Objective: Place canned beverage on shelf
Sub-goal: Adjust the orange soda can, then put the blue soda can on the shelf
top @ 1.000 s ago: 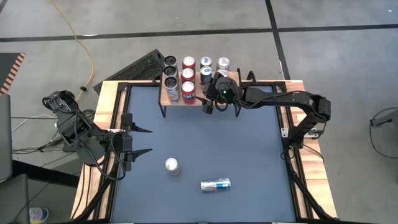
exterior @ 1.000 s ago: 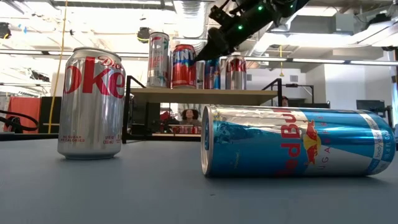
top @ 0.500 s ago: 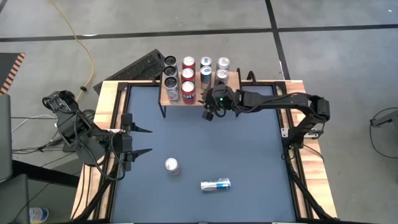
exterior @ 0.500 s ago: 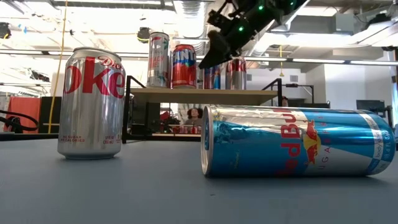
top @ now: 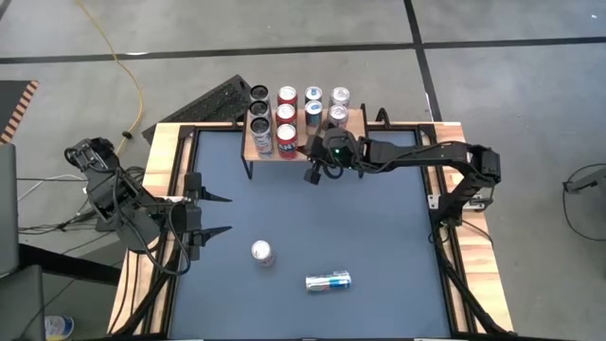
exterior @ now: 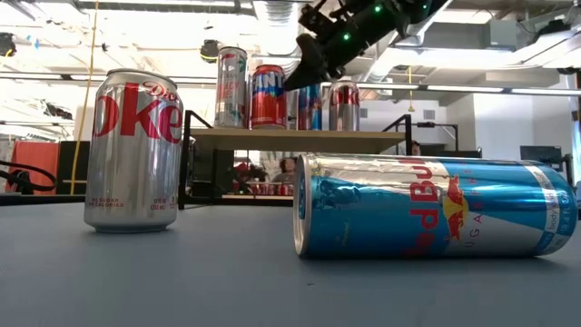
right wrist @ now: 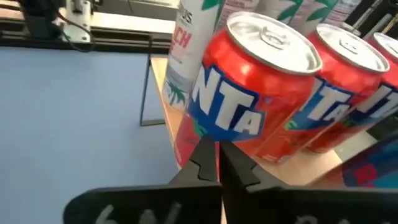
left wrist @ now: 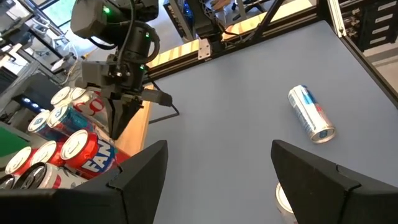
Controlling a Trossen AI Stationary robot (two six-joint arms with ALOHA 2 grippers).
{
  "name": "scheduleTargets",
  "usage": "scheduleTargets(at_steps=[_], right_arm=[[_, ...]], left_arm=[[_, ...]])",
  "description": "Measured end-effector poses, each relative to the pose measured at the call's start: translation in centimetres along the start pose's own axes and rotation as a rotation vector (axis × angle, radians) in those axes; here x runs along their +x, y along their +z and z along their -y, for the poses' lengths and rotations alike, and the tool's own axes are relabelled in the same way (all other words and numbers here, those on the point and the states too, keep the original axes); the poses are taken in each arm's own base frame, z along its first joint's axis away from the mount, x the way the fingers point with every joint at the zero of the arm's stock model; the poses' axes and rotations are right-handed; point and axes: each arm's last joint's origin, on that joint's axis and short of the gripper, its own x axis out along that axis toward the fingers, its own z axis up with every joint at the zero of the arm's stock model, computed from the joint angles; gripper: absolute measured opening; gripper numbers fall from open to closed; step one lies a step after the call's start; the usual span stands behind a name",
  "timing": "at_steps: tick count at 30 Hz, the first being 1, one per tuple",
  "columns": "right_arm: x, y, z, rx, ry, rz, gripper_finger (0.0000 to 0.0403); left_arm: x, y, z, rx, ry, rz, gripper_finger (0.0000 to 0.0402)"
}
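Observation:
The shelf stands at the table's far edge with several cans upright on its top, among them a red Fanta can. My right gripper hovers just off the shelf's near edge, shut, with nothing between its fingers and a small gap to the Fanta can. A silver Diet Coke can stands upright on the mat. A blue Red Bull can lies on its side near the front. My left gripper waits open at the table's left edge.
Wooden rails with black frame bars border the blue mat. A black keyboard lies on the floor beyond the far left corner. Open mat lies between the shelf and the two loose cans.
My right gripper has shut and moved a little toward the table's front, drawing slightly away from the cans. A silver can at the shelf's right end, covered by the gripper a second ago, now shows standing on the shelf.

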Motion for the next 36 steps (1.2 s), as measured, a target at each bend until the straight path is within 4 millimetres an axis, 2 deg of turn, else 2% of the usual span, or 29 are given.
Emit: scheduleTargets(at_steps=[14,29,32,36], right_arm=[[0.3,0.3,1.5,0.026,-0.036,0.049,0.0001],[0.1,0.0,0.7,-0.009,-0.021,0.007,0.0001],[-0.7,0.1,-0.2,-0.030,-0.009,-0.026,0.0001],[-4.1,0.7,-2.0,-0.054,0.075,-0.086,0.0001]], left_arm=[[0.0,0.0,0.0,0.003,0.000,0.000,0.0275],[0.0,0.0,0.0,0.007,0.000,0.000,0.0275],[0.2,-0.1,0.2,0.005,-0.011,0.000,0.0275],[0.8,-0.9,0.9,0.017,-0.025,-0.026,0.0275]])
